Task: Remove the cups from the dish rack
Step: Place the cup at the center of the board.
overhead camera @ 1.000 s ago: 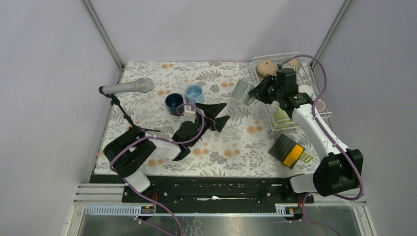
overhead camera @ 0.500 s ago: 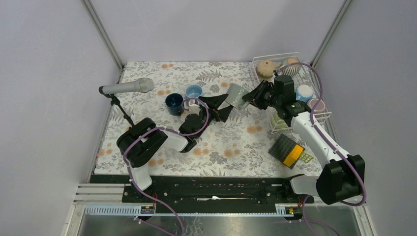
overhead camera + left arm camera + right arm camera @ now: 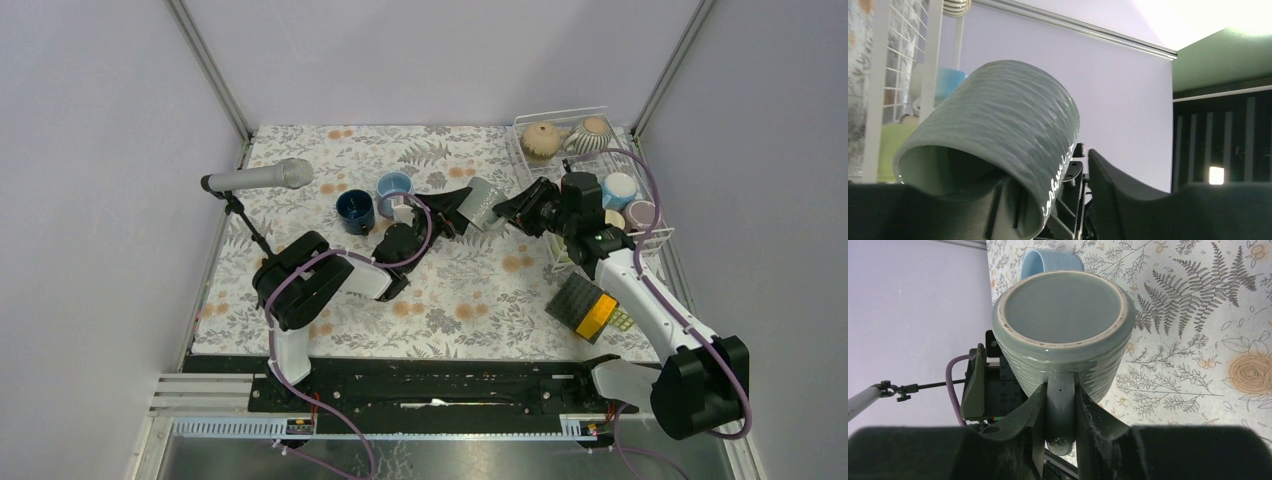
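Right wrist view: the right gripper [image 3: 1060, 412] pinches the handle [image 3: 1060, 390] of the grey mug [image 3: 1063, 315]. The left gripper [image 3: 460, 207] flanks it, jaws half-open; the mug's white script [image 3: 1058, 175] is unreadable.

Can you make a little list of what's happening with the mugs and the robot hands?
held mug: grey mug, on its side above the table
right gripper: shut on the mug's handle
left gripper: jaws apart around the mug's open end
on the table: dark blue mug, light blue mug
in the dish rack: tan mug, striped mug and others
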Robot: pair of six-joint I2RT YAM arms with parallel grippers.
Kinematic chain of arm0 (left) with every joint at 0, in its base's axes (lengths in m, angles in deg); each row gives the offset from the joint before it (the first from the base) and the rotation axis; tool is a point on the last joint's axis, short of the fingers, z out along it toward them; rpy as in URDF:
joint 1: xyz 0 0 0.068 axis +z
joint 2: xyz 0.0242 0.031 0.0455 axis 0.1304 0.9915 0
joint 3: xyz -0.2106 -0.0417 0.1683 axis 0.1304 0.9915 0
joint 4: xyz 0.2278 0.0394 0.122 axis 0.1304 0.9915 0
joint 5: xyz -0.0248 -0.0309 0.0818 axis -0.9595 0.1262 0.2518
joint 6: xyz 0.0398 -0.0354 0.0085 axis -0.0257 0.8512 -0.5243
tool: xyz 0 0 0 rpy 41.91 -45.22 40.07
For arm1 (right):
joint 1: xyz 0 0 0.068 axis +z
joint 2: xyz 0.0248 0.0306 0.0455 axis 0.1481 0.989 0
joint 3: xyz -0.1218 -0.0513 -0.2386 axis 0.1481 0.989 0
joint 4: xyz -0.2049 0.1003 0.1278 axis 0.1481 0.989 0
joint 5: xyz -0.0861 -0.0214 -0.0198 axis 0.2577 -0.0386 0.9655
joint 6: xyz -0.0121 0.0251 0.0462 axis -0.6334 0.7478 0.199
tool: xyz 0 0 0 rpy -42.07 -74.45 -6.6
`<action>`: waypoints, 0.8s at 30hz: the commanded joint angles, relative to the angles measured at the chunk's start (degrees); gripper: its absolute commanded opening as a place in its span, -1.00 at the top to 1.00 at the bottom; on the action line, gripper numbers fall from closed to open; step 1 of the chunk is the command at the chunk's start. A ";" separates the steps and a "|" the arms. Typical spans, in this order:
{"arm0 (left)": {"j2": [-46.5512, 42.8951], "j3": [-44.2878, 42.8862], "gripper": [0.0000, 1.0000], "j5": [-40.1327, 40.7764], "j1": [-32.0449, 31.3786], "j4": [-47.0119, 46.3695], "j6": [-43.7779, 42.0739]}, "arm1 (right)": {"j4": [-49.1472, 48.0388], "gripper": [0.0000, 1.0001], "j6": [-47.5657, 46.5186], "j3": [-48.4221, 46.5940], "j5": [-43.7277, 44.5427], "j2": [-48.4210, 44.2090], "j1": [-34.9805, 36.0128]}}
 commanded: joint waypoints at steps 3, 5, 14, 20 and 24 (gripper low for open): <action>-0.01 -2.95 0.26 0.13 -0.16 -6.74 0.77 | -11.64 1.00 6.08 2.12 0.56 -5.84 0.58; 0.04 -3.08 0.41 0.10 -0.23 -6.87 0.90 | -12.71 1.00 7.31 3.44 1.18 -6.74 0.57; -1.55 -4.08 1.00 -1.47 -0.43 -4.52 -2.88 | -11.80 0.84 6.26 5.13 2.71 -8.79 0.54; -4.90 -6.10 1.00 -4.68 -0.25 5.17 -10.34 | -5.87 -0.33 0.74 4.75 6.23 -10.46 0.57; -7.03 -7.17 1.00 -5.87 -0.29 11.47 -15.86 | -1.20 -0.74 -1.75 5.10 8.74 -12.33 0.56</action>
